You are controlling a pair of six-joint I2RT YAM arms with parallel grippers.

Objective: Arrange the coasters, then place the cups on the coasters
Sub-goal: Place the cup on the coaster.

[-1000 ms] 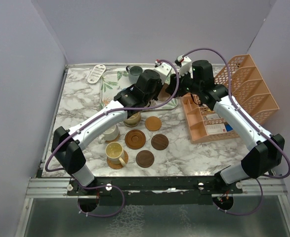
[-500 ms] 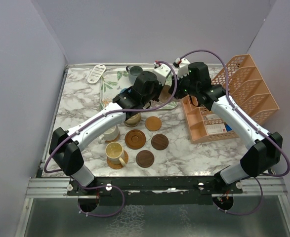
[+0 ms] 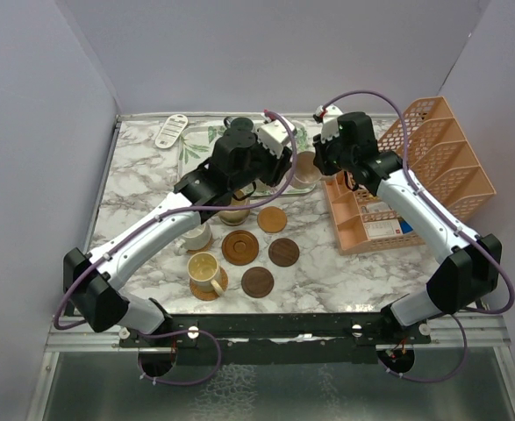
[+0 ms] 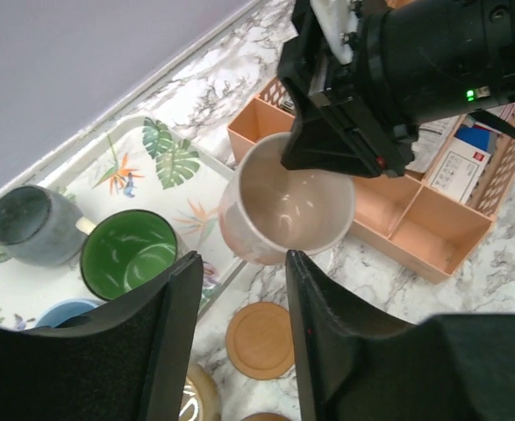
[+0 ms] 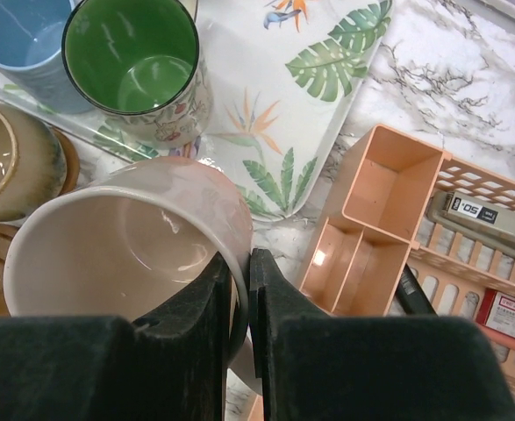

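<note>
Pink cup [image 5: 125,254], rim clamped by right gripper [image 5: 239,263], hangs over tray [image 5: 275,114] edge beside rack [image 5: 389,184], green cup [image 5: 134,53] near; left gripper [image 4: 239,263] spread apart, empty.

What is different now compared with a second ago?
The right end effector has shut on the pink cup's rim and holds it up. The left end effector has opened, and its arm has swung back to the left. Whether it held the cup before is hidden. The coasters, the other cups and the orange rack stayed put.
</note>
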